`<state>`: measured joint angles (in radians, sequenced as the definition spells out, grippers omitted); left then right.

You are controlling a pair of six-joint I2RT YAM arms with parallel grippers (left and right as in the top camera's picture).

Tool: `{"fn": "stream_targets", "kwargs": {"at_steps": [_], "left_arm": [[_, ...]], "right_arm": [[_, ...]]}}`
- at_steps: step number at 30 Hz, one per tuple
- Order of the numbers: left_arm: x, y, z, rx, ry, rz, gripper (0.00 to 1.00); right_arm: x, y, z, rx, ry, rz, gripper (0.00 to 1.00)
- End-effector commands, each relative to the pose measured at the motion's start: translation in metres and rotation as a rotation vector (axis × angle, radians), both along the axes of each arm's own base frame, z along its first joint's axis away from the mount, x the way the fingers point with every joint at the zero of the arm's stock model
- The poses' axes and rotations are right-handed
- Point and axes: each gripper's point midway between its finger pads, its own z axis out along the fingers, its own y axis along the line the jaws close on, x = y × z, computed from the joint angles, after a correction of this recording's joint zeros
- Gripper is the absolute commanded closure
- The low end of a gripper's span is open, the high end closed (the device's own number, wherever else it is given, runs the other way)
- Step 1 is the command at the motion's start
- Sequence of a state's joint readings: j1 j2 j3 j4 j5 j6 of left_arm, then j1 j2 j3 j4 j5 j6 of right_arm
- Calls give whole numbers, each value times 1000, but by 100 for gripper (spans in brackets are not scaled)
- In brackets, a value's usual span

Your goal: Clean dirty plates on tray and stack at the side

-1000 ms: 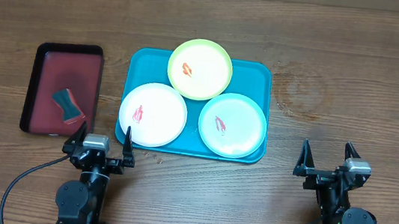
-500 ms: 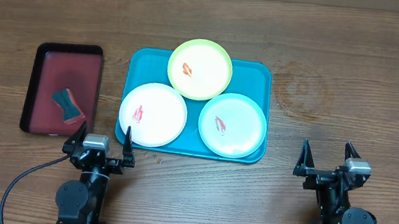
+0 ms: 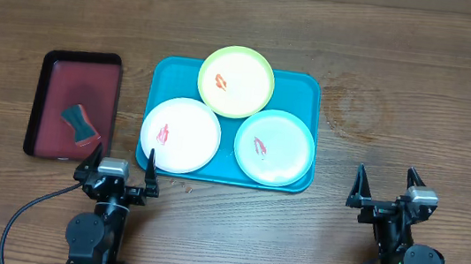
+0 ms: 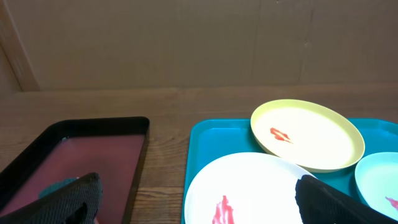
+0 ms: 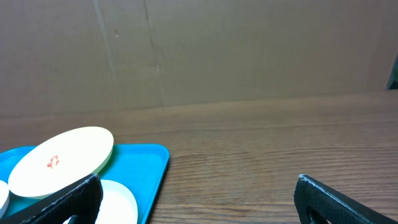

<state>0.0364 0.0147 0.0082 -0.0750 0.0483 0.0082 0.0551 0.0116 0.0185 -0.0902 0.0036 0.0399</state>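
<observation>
The turquoise tray holds three plates, each with a red smear: a yellow-green plate at the back, a white plate front left, a pale mint plate front right. My left gripper is open and empty, just in front of the white plate. My right gripper is open and empty above bare table right of the tray. The left wrist view shows the white plate, the yellow-green plate and the tray. The right wrist view shows the tray and the yellow-green plate.
A dark-red, black-rimmed tray lies left of the turquoise tray and holds a small teal and red sponge. Tiny crumbs lie on the wood in front of the turquoise tray. A brown cardboard wall stands behind the table.
</observation>
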Motion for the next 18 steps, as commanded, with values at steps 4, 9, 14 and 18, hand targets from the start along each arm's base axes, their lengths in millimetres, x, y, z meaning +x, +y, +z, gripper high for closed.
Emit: {"fn": "stream_targets", "kwargs": {"at_steps": [4, 9, 14, 18], "left_arm": [[0, 0, 0, 23, -4, 1, 0], [-1, -23, 28, -86, -113, -130, 0], [-28, -51, 114, -98, -463, -321, 0], [-64, -27, 185, -41, -793, -180, 0]], "right_arm": [[0, 2, -2, -7, -5, 11, 0], [0, 2, -2, -7, -5, 11, 0], [0, 2, -2, -7, -5, 11, 0], [0, 2, -2, -7, -5, 11, 0]]}}
